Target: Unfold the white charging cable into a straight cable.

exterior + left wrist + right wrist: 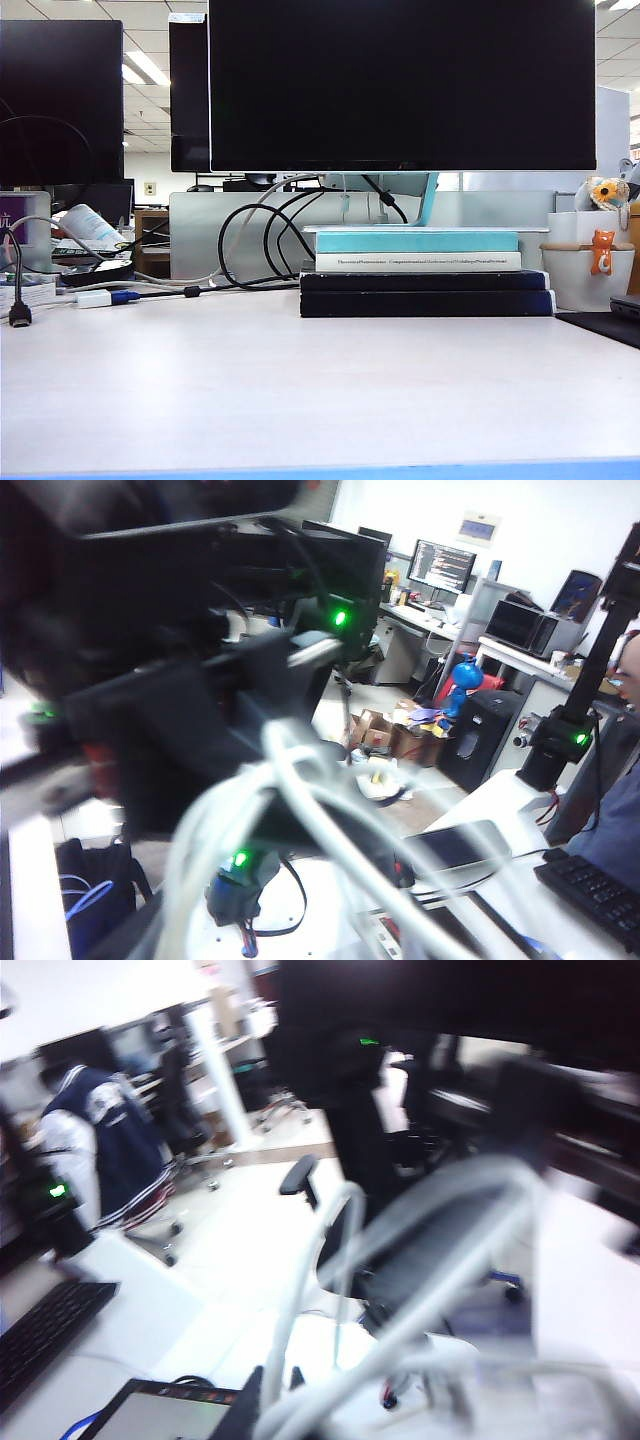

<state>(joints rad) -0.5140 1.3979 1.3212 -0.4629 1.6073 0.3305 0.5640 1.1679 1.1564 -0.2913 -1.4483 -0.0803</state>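
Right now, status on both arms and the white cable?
Both arms off the exterior view. White charging cable loops blurred close to both wrist cameras, still coiled, apparently lifted. Right gripper shut; left jaws unclear. Desk shows cables at the back.

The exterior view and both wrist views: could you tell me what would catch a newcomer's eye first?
In the exterior view a large dark monitor fills the top, above a stack of books at the back of the white table; no arm shows there. Both wrist views show blurred loops of the white charging cable close before the lens.
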